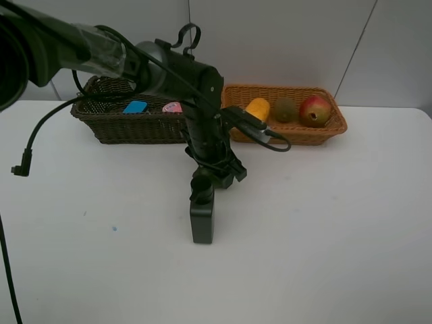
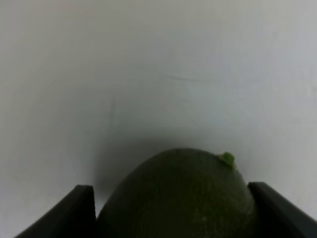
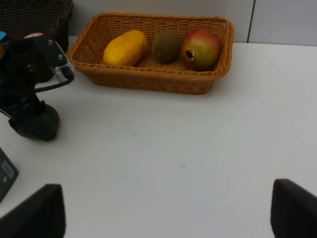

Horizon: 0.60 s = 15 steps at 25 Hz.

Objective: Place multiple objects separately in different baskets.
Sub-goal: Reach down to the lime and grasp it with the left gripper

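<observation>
A green avocado [image 2: 178,198] with a small stem stub lies on the white table, and my left gripper [image 2: 171,203] is shut on it, one dark finger against each side. In the right wrist view the avocado [image 3: 38,124] sits under the black left arm [image 1: 202,155], in front of the baskets. The dark olive-brown basket [image 1: 121,131] holds a blue eraser block [image 1: 136,106] and a pink bottle [image 1: 173,107]. Inside the orange-tan basket [image 1: 297,136] lie the mango [image 1: 257,109], kiwi [image 1: 285,109] and pomegranate [image 1: 315,110]. My right gripper [image 3: 166,213] is open above bare table.
Both baskets stand side by side along the far edge of the white table [image 1: 324,229], against a grey wall. A black cable with a plug [image 1: 20,170] trails over the left part of the table.
</observation>
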Motion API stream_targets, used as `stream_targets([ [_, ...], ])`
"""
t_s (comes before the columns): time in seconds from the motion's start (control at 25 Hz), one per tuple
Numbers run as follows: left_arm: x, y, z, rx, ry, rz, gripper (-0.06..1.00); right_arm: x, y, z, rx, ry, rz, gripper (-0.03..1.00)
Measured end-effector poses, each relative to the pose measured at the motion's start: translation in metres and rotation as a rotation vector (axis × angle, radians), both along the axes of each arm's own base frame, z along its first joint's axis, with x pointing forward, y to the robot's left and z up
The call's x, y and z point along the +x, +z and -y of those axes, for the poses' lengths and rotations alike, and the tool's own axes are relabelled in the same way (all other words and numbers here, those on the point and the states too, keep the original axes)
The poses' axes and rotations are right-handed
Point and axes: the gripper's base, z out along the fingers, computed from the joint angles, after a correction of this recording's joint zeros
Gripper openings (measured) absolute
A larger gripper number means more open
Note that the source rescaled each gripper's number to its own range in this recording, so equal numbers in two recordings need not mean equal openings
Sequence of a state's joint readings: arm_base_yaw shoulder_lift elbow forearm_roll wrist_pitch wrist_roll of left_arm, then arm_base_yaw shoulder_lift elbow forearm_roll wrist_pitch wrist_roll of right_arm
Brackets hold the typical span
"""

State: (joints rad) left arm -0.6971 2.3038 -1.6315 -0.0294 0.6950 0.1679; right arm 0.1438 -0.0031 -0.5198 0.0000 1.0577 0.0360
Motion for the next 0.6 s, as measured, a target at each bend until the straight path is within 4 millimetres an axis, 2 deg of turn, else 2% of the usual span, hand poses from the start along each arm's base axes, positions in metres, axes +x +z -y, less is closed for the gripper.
stream_targets([
  [0.6,0.0004,0.0000,-0.0005,0.002,0.024,0.001,0.59,-0.0001,0.0000,-0.0004,0.005,0.003,-0.001,1.00],
])
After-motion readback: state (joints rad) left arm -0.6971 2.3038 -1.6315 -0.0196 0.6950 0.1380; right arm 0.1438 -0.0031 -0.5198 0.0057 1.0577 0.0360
